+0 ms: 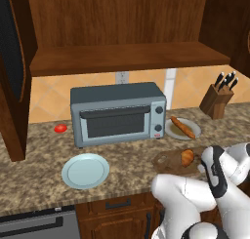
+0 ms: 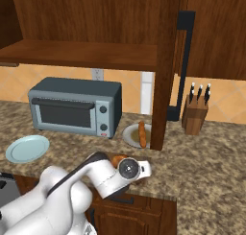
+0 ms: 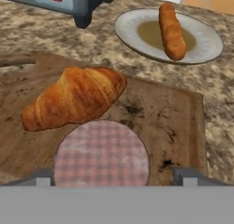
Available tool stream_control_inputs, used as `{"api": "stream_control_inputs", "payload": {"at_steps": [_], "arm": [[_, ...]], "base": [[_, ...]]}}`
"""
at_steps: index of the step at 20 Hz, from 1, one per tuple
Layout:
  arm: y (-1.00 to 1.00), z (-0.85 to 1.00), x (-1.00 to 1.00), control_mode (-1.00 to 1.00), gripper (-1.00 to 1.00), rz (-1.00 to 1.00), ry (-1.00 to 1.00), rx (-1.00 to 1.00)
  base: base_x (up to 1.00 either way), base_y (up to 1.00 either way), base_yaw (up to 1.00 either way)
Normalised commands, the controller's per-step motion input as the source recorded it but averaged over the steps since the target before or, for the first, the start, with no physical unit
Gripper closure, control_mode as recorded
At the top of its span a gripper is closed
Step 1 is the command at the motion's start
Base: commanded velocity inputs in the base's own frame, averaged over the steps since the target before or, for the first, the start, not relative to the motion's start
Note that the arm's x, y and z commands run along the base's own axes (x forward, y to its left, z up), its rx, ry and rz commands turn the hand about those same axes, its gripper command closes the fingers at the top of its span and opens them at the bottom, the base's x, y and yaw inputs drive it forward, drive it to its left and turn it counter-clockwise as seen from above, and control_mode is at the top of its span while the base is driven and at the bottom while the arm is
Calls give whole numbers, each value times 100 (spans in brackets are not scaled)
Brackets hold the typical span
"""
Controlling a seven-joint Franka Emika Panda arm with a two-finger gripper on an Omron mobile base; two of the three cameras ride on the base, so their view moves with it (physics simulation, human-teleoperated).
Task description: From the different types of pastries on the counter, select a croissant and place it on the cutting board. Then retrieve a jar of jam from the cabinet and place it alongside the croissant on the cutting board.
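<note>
1. Two task things already lie on the cutting board (image 3: 173, 122): the croissant (image 3: 75, 102) and the jar of jam (image 3: 101, 153), of which I see mostly the checked lid from above in the hand view. The jar stands just beside the croissant; I cannot tell if they touch.

2. The gripper (image 3: 112, 177) hangs directly over the jar. Its two fingertips (image 3: 42, 178) rise on either side of the lid with a gap to it, so I judge the jaws spread and holding nothing.

3. First risk: if I lift the hand at an angle, one fingertip could catch the lid edge and tip the jar, or drag it against the croissant. I think a straight retreat along the gripper axis is safer.

4. Second risk: the jar sits close to the near edge of the board, as far as I can judge. A small push toward me could slide it half onto the counter (image 1: 34, 160).

5. Third risk: a push the other way would shove the croissant toward the board's far side, near the plate (image 3: 205, 40) with the stick pastry (image 3: 171, 31).

6. In the base views the arm covers the jar, so I cannot confirm from there that the jar stands upright.

7. The toaster oven (image 1: 117, 113) and the knife block (image 1: 217, 99) are well apart from the hand, so I expect no trouble from them.
</note>
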Motion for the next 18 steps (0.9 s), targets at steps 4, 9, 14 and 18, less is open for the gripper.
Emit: {"api": "stream_control_inputs", "payload": {"at_steps": [4, 9, 14, 18], "arm": [[22, -62, 16, -100, -100, 0, -7, 0], [23, -64, 16, -100, -100, 0, -5, 0], [22, -56, 19, -100, -100, 0, -9, 0], [23, -32, 8, -100, -100, 0, -7, 0]], "base": [[0, 0, 0], [0, 0, 0], [0, 0, 0], [0, 0, 0]]}}
